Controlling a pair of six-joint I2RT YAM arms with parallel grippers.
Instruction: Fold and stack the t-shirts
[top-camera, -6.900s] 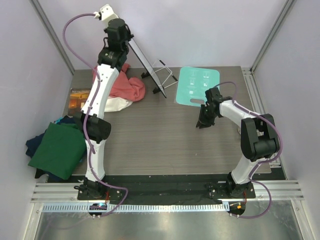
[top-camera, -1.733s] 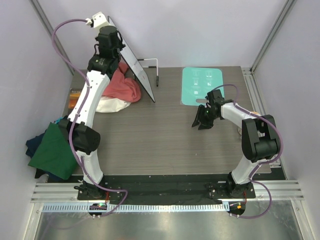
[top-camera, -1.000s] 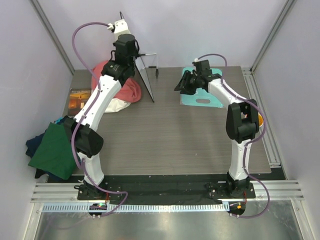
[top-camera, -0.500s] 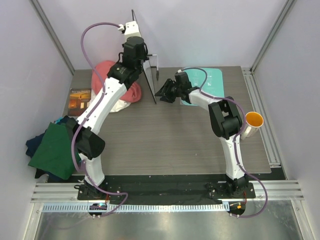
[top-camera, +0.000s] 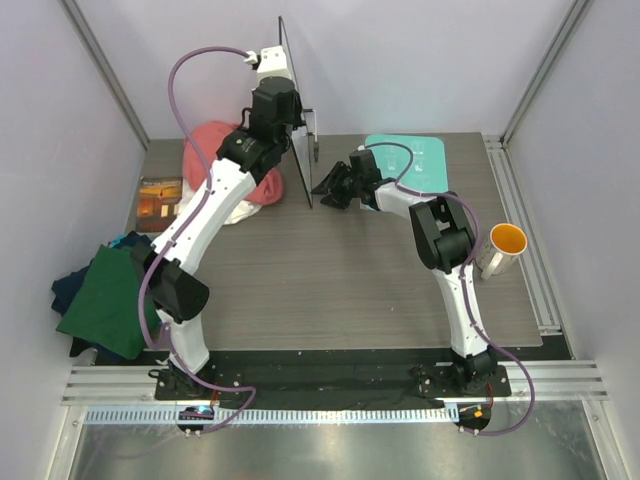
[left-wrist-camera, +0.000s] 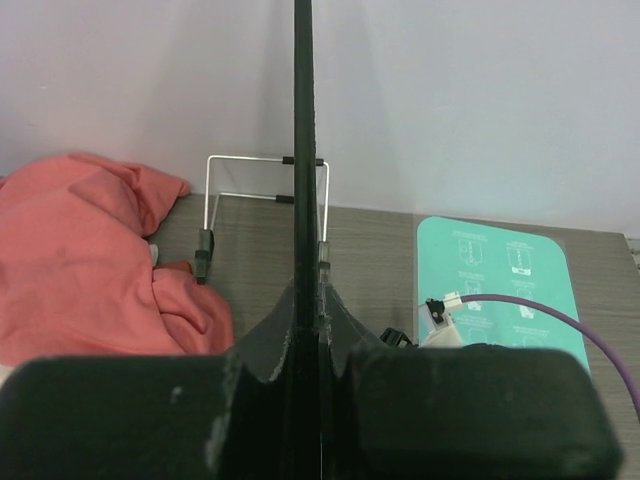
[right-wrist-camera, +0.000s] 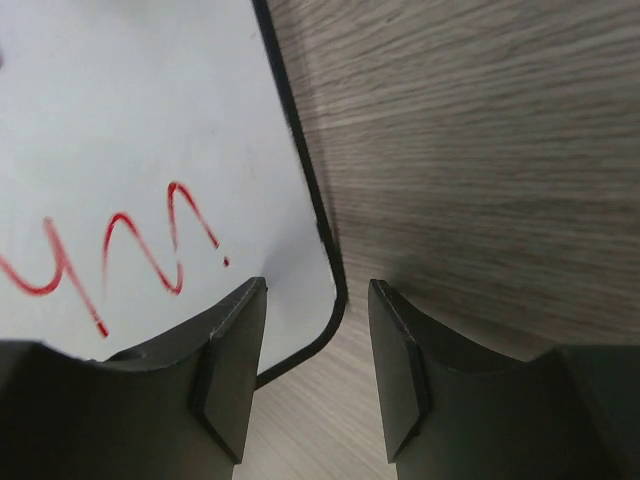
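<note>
A salmon-pink t-shirt (top-camera: 212, 152) lies bunched at the back left and also shows in the left wrist view (left-wrist-camera: 80, 260). A dark green t-shirt (top-camera: 110, 300) rests on a navy one (top-camera: 64, 290) at the table's left edge. My left gripper (top-camera: 283, 112) (left-wrist-camera: 305, 335) is shut on a black-framed whiteboard (top-camera: 297, 150) (left-wrist-camera: 303, 120), held upright and edge-on. My right gripper (top-camera: 324, 188) (right-wrist-camera: 315, 295) stands open around the whiteboard's (right-wrist-camera: 130, 140) lower corner without touching it; red scribble marks the white face.
A wire stand (top-camera: 311, 128) (left-wrist-camera: 265, 160) sits behind the board. The pale-teal mat (top-camera: 418, 160) (left-wrist-camera: 500, 270) lies at the back right, an orange-lined mug (top-camera: 506, 244) at the right edge, a brown box (top-camera: 160, 197) at the left.
The right arm swung left from the teal mat to the board's lower corner. The left arm carried the board rightward and stood it more upright.
</note>
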